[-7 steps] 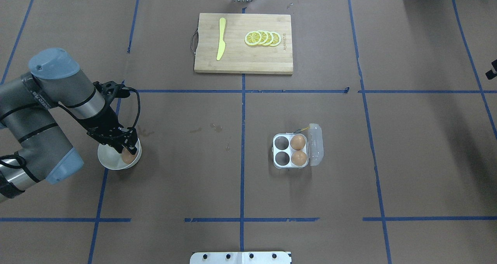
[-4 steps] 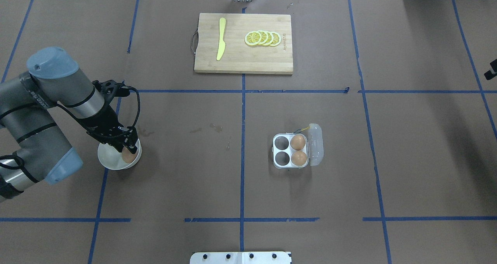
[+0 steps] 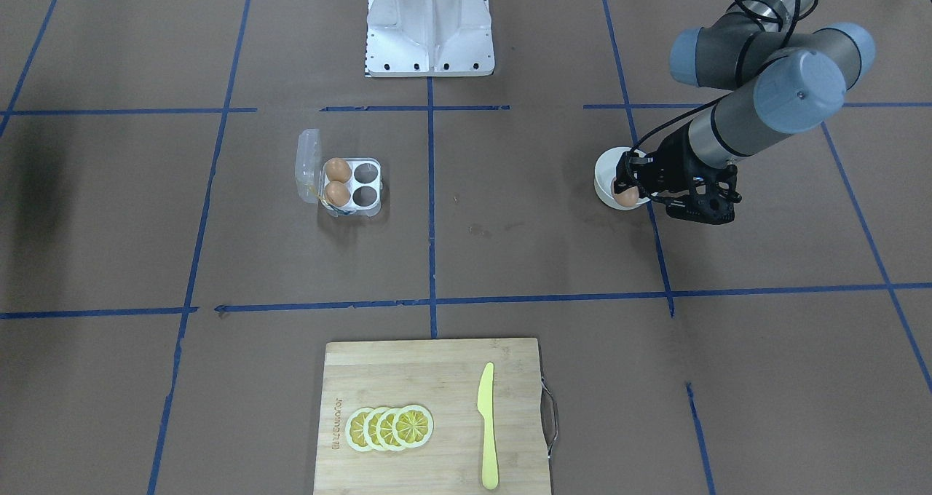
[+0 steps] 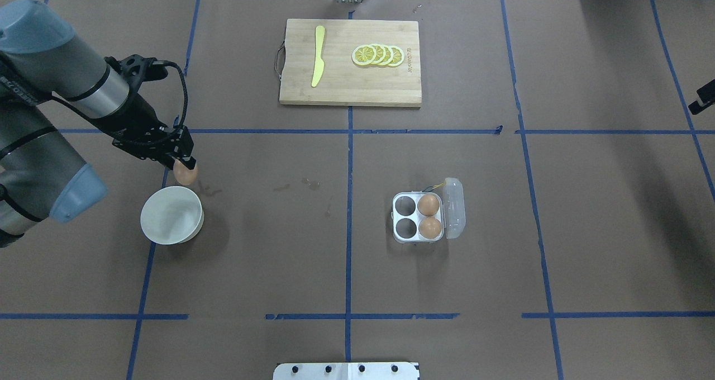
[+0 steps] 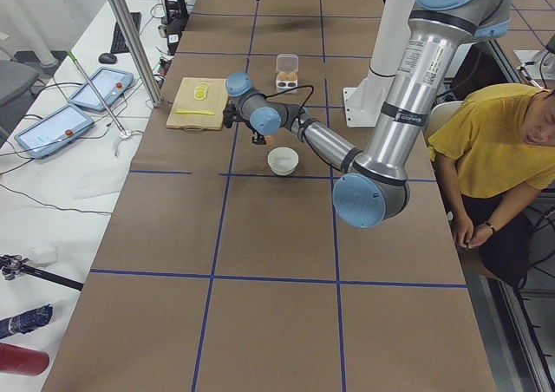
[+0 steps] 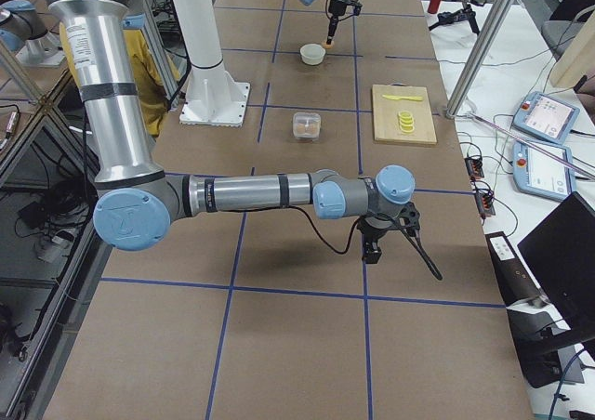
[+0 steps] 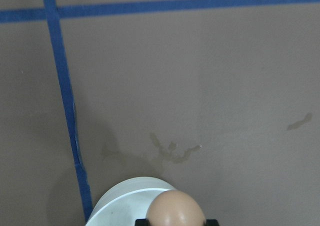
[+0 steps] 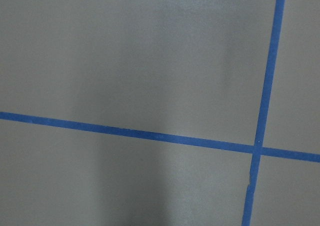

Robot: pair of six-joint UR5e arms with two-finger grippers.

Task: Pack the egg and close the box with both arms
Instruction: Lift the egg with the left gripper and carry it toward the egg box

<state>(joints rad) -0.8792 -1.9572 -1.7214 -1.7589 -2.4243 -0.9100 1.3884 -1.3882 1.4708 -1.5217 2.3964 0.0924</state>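
left hand (image 4: 186,166) grips egg (image 4: 185,174) (above bowl (image 4: 167,222))

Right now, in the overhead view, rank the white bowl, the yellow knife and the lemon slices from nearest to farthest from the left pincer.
1. The white bowl, right beside the left pincer, which grips an egg.
2. The yellow knife, on the left part of the cutting board.
3. The lemon slices, on the board's right part, past the knife.
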